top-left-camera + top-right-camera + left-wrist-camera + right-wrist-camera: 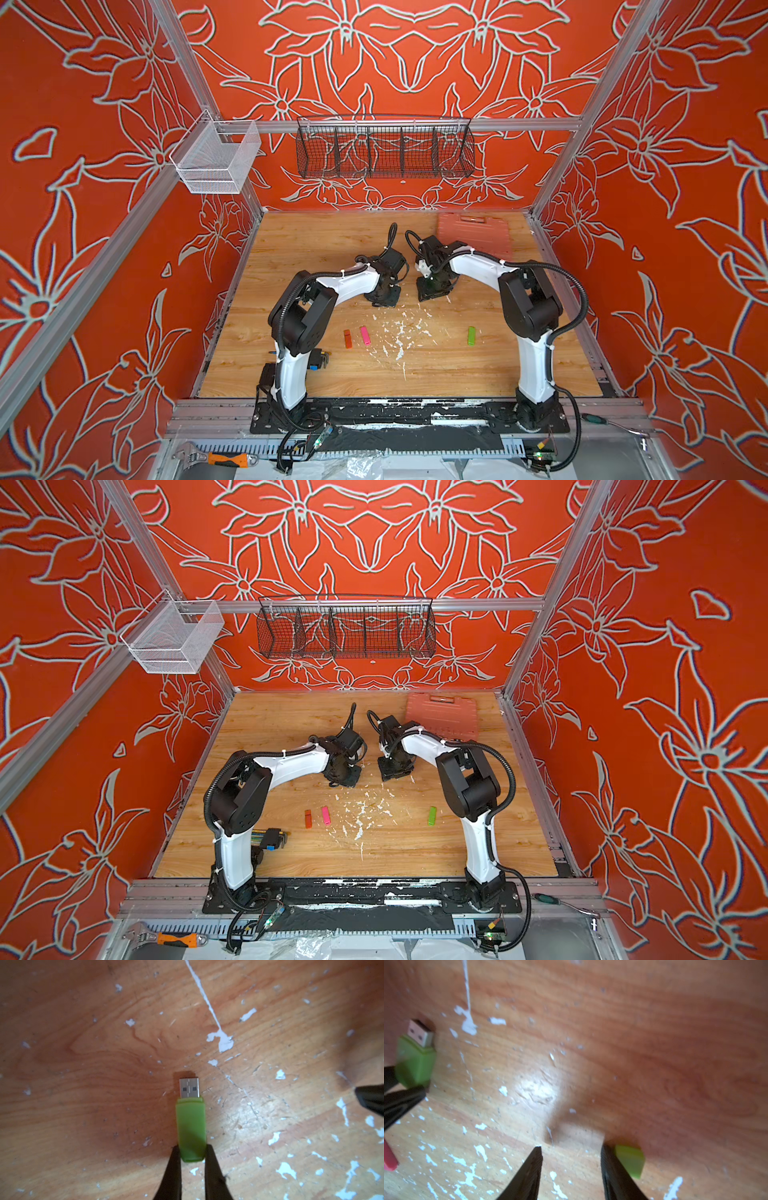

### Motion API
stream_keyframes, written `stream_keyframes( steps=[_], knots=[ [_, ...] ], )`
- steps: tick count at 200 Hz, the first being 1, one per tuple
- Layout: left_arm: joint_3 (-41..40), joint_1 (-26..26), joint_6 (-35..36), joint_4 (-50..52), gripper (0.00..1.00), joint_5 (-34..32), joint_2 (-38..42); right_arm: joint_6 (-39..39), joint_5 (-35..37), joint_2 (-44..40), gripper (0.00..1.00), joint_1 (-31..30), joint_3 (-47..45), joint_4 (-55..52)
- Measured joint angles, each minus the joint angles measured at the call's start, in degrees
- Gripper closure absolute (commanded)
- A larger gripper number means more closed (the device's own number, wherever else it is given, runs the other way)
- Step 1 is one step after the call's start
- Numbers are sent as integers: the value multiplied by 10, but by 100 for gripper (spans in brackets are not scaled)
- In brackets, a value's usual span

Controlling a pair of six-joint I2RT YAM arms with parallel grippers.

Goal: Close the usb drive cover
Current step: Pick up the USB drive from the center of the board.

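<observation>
A green usb drive [191,1126] with its bare metal plug [189,1087] pointing away is held by its back end, just above the wooden table [291,249]. My left gripper [192,1147] is shut on it. In the right wrist view the same drive [415,1059] shows off to one side. The green cover [630,1160] lies on the table just outside one finger of my right gripper [571,1147], which is open with nothing between its fingers. In both top views the two grippers [384,293] [432,289] hang close together mid-table and hide the drive and cover.
An orange drive [348,338], a pink drive [365,335] and another green drive [471,335] lie nearer the front. A salmon tool case [473,232] sits at the back right, and a hex-key set [318,359] by the left arm's base. Baskets [384,151] [216,160] hang on the rails.
</observation>
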State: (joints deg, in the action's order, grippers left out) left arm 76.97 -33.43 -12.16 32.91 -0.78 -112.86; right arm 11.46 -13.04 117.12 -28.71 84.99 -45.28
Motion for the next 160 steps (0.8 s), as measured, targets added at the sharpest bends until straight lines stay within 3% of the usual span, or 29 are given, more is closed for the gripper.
stream_keyframes(
  steps=[48, 74, 109, 160],
  knots=[
    [0, 0, 2, 0, 92, 0, 0, 13, 4, -51, 52, 0, -33, 3],
    [0, 0, 2, 0, 92, 0, 0, 17, 53, -80, 52, 0, -14, -14],
    [-1, 0, 2, 0, 93, 0, 0, 0, 117, -34, 52, 0, 41, -41],
    [-13, 0, 2, -5, 92, 1, 8, -9, 143, 31, 52, 0, 54, -68]
  ],
)
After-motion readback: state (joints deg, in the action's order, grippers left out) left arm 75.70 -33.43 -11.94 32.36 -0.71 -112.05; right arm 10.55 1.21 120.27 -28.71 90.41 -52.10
